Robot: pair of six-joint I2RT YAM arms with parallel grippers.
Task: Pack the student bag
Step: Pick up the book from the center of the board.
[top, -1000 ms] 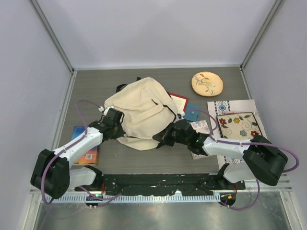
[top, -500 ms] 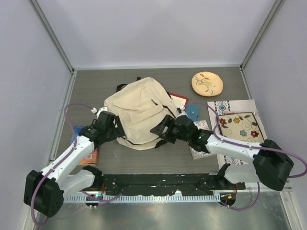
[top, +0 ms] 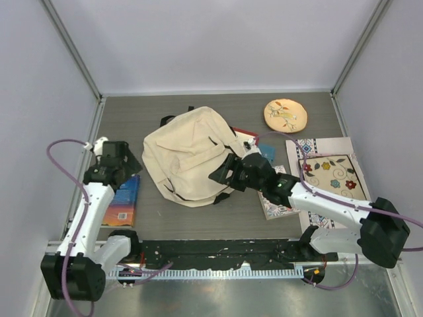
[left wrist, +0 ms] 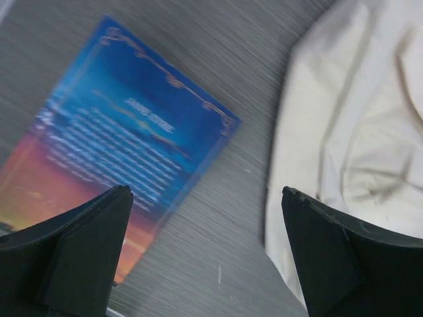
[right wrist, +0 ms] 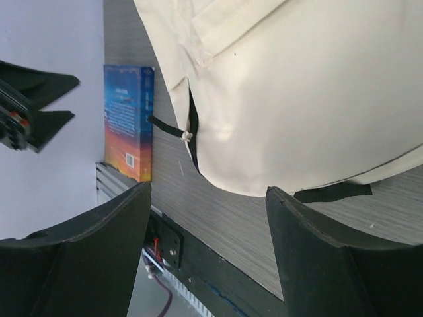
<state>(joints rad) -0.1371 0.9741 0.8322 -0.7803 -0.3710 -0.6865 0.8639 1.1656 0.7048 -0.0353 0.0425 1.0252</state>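
The left gripper (left wrist: 205, 197) has just let go of the bag and swung out to the left. Its jaws now stand wide and empty above the table (top: 198, 221), between the blue book (top: 123, 200) and the bag's left edge. A second ago it was pinched shut on that edge.

The blue book lies flat at the left side, just beside the bag and not touching it.

The bag (top: 188, 152) lies slumped on the middle of the table with its black straps loose. It has stayed practically unmoved since both grips were released. Its opening cannot be made out, and nothing shows inside it.

The right gripper (right wrist: 206, 191) has also opened. Its jaws are spread fairly wide and hold nothing, and it stays close over the bag's lower right edge rather than pulling away.

To the right, a red-edged book (top: 246, 136) sticks out from behind the bag and another book (top: 272, 206) lies under the right arm. Beyond them are the mat (top: 328, 173) and the disc (top: 285, 115).

Both releases suggest that arranging the bag is finished and packing has not begun. The left arm looks well placed to take the blue book next.
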